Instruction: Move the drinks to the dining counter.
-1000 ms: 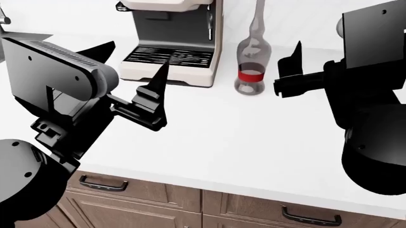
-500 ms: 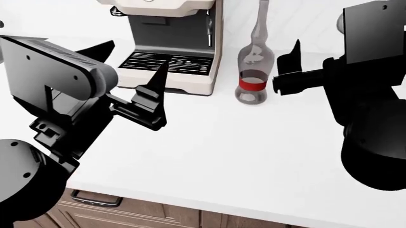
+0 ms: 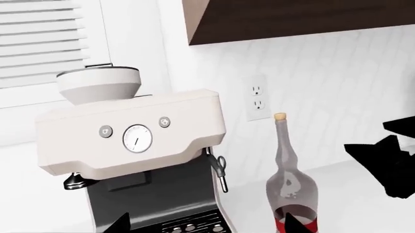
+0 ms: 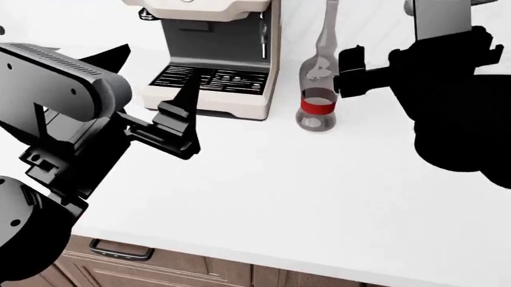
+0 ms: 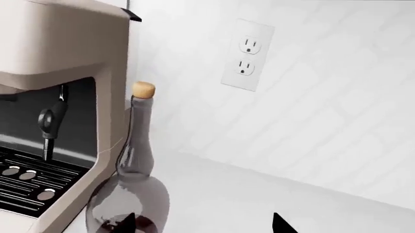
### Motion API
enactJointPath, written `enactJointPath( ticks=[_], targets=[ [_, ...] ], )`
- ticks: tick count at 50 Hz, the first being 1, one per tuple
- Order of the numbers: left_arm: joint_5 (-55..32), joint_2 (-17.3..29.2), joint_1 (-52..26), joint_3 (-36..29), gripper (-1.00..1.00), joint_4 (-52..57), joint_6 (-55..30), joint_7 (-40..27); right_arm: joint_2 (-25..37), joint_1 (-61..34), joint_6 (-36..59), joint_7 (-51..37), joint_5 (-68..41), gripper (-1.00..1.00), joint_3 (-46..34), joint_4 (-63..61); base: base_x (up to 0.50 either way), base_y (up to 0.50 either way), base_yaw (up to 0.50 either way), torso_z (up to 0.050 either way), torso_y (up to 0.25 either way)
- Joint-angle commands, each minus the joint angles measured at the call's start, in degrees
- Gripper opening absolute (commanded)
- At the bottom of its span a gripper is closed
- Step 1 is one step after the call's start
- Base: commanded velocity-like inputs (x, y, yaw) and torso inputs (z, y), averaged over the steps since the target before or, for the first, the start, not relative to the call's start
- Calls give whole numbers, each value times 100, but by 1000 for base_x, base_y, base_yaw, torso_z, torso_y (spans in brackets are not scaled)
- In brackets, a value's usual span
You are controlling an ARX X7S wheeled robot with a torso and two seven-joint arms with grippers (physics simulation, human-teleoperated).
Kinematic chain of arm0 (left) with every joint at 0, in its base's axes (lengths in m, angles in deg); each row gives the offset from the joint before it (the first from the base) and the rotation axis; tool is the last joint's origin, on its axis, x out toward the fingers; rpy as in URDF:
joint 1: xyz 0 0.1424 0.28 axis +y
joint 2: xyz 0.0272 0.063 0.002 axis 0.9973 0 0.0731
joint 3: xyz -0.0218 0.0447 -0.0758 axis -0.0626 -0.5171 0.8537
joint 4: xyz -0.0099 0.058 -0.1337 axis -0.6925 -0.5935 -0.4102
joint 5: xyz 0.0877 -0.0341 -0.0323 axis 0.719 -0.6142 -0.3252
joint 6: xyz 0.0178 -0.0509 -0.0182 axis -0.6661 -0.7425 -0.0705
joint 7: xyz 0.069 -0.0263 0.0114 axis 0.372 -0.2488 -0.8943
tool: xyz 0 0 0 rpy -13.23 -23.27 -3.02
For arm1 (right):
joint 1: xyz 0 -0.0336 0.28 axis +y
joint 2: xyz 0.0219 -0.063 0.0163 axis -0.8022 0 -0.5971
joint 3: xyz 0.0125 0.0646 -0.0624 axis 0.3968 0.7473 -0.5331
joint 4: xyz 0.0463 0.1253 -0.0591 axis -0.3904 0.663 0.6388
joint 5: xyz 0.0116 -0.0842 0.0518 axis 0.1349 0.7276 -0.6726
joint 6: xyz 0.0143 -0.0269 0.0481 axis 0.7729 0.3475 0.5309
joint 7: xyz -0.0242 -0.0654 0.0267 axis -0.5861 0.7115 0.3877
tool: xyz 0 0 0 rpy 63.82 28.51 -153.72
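The tall clear bottle with red band stands upright on the white bench, just beside the espresso machine; the right end effector sits released close by it; the left end effector is spread in front of the machine.

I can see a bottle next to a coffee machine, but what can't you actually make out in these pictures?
- Head view: the bottle top is cut off by the picture edge.
- Both wrist views: the bottle's base runs off the picture edge.
- Coffee machine dial markings: too small to read.
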Motion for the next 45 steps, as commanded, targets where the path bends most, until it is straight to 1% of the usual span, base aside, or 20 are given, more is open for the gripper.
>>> enactJointPath(
  ticks=[1, 4, 6, 15, 32, 45],
  targets=[
    [-22, 60, 13, 30, 100, -23, 17, -3, -305, -177, -369, 980, 358, 100, -103, 685, 0, 0, 0, 0, 0],
    [-32, 86, 31, 48, 100, -19, 24, -6, -386, -270, -372, 1181, 483, 100, -213, 793, 0, 0, 0, 0, 0],
    [-38, 97, 49, 60, 100, -11, 34, -8, -436, -356, -443, 1464, 665, 100, -323, 899, 0, 0, 0, 0, 0],
    [27, 108, 120, 39, 100, -31, 75, 24, -694, -483, -500, 1820, 739, 100, -429, 1318, 0, 0, 0, 0, 0],
    [27, 144, 125, -4, 100, -33, 66, 19, -895, -447, -578, 2105, 831, 100, -573, 1663, 0, 0, 0, 0, 0],
    [-110, 235, 102, 56, 100, 38, 34, -80, -1101, -644, -694, 2476, 1169, 100, -774, 2374, 0, 0, 0, 0, 0]
  ],
)
